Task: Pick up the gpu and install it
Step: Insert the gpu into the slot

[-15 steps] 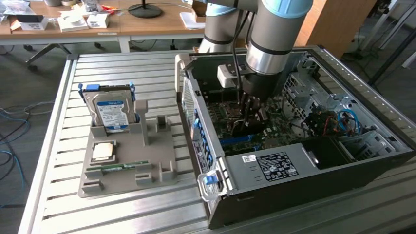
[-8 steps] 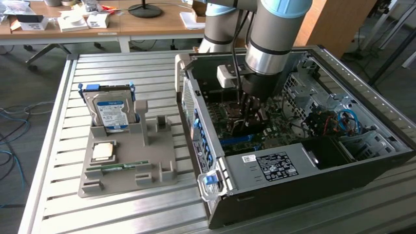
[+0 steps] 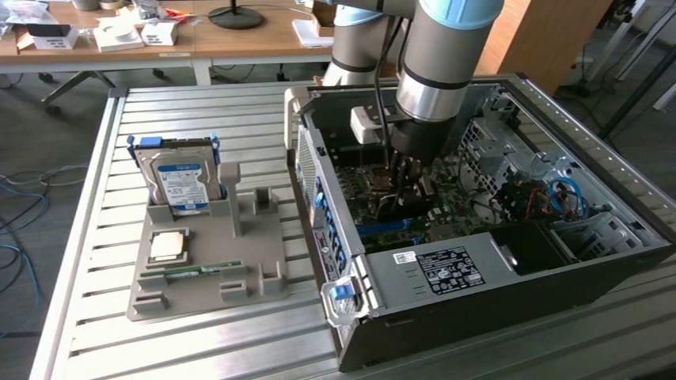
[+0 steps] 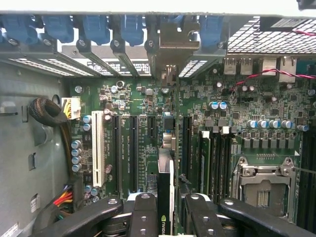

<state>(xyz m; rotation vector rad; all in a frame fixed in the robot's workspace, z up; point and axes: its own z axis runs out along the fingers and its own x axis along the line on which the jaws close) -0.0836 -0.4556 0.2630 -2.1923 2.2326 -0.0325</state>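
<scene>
- Because the gpu (image 4: 165, 190) sits edge-on in the hand (image 4: 168, 215), clamped between its partway-closed fingers (image 4: 144, 212) above the motherboard (image 4: 237, 108) inside the computer case (image 3: 591, 261), any tilt in the grip could, I judge, bring its connector edge down askew.
- The black expansion slots (image 4: 133, 148) lie close together beside a white slot (image 4: 98, 148). A small sideways error could land the card between them or on the nearby capacitors (image 4: 76, 153).
- Its bracket end might catch on the rear slot frame (image 4: 170, 47).
- Readable: the NVIDIA logo (image 4: 164, 224) on the card, between the fingers.
- The power supply label (image 3: 449, 269) and the sticker on the hard drive (image 3: 180, 182), out on the desk (image 3: 85, 237), are too small to read.
</scene>
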